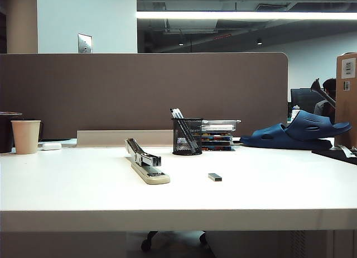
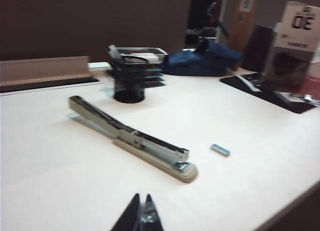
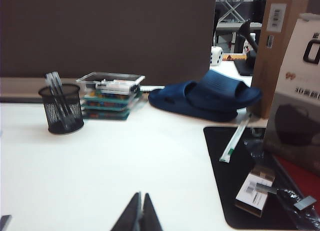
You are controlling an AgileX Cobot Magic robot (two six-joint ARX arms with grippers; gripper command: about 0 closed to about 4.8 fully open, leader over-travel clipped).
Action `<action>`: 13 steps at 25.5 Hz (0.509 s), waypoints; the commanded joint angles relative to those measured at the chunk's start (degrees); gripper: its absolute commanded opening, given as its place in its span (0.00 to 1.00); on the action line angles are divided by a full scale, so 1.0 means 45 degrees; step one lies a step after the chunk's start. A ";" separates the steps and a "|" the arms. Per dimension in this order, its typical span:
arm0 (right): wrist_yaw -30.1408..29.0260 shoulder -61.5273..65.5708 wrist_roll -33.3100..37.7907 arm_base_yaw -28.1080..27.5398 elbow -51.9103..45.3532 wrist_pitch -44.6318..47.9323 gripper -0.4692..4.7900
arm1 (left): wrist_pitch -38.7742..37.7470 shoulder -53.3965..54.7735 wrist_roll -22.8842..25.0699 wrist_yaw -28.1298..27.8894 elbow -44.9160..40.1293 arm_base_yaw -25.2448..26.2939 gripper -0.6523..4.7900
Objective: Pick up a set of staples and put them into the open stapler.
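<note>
The stapler lies open near the middle of the white table, and the set of staples sits apart from it toward the front edge. Both arms hang back over the near edge: the left gripper is closed and empty, the right gripper likewise.

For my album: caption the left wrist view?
Closed left fingers hover near the stapler; staples lie beside.

Black pointed end effector fingertips
</note>
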 commanded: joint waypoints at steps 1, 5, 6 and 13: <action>-0.0063 -0.0044 0.0015 0.0019 0.1001 -0.1467 0.09 | 0.0160 0.0000 -0.0019 0.0656 0.0029 0.0015 0.11; -0.0335 -0.0019 0.0010 0.0019 0.2579 -0.3793 0.09 | 0.0160 0.0000 -0.0039 0.0651 0.0029 0.0019 0.11; -0.0325 0.0083 0.0005 0.0019 0.3089 -0.4507 0.09 | 0.0155 0.0000 -0.0039 0.0656 0.0029 0.0015 0.11; -0.1394 0.3041 -0.0053 0.0024 0.5576 -0.6649 0.09 | -0.0131 0.0000 -0.0024 0.1224 0.0029 0.0015 0.11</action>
